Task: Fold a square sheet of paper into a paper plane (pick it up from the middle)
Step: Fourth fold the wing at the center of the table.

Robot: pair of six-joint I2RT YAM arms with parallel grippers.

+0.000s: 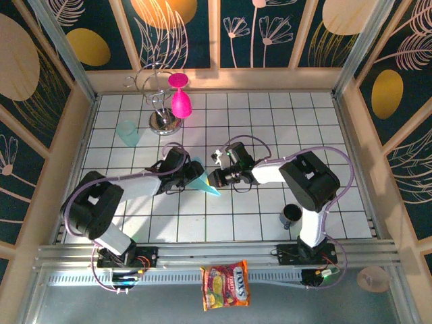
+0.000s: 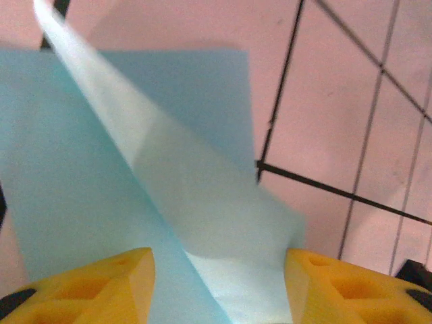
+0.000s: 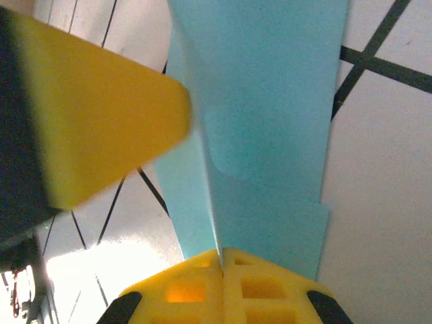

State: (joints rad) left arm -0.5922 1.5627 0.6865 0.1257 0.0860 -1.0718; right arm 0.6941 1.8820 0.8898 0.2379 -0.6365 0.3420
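The square sheet of paper [image 1: 204, 180] is light blue and lies folded mid-table, narrowing to a point at the lower right. In the left wrist view the paper [image 2: 67, 202] has one flap standing up along a diagonal crease. My left gripper [image 2: 219, 270] is open, with its yellow fingers [image 2: 101, 287] on either side of the paper. My right gripper [image 3: 221, 260] is shut on the upright edge of the paper [image 3: 270, 101]. It meets the left gripper [image 1: 185, 172] from the right [image 1: 216, 177]. A yellow finger of the left gripper [image 3: 101, 115] shows beside the fold.
A metal stand with a pink goblet [image 1: 179, 101] is at the back. A pale-teal cup [image 1: 127, 133] stands left of it. A dark mug [image 1: 291, 216] sits by the right arm's base. A snack bag [image 1: 226, 286] lies on the front rail. Wooden walls enclose the gridded table [image 1: 297, 128].
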